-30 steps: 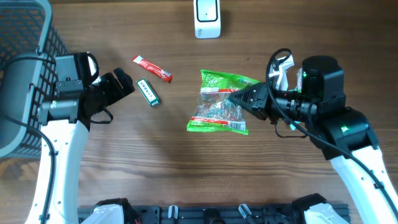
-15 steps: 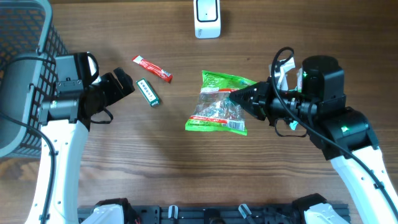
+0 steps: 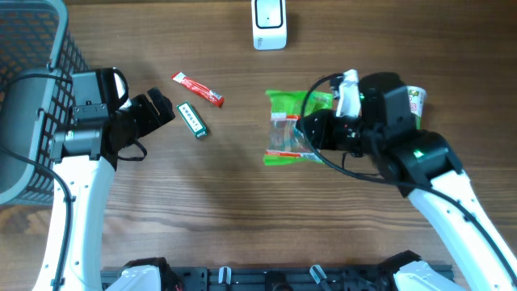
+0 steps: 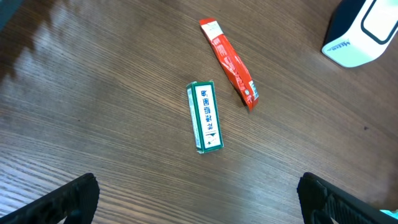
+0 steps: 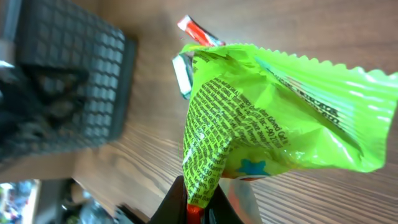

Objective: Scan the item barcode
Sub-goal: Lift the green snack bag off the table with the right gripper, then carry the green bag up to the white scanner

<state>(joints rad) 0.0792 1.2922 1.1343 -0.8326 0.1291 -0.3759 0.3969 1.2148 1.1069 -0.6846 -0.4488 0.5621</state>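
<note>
A green snack bag [image 3: 284,121] with a clear window hangs crumpled off the table, right of centre. My right gripper [image 3: 311,133] is shut on its edge. In the right wrist view the bag [image 5: 261,118] rises from the pinched fingertips [image 5: 196,208], printed text side toward the camera. The white barcode scanner [image 3: 269,24] stands at the far middle edge and also shows in the left wrist view [image 4: 367,31]. My left gripper [image 3: 157,109] hovers open at the left, its fingers [image 4: 74,199] wide apart over bare wood.
A green gum pack [image 3: 192,119] and a red stick packet [image 3: 197,89] lie just right of the left gripper. A dark wire basket [image 3: 32,81] fills the far left corner. A small colourful cup edge [image 3: 414,99] peeks out behind the right arm.
The right arm has turned and lowered the green bag, bunching it and shifting it slightly right. The left arm has not moved.
</note>
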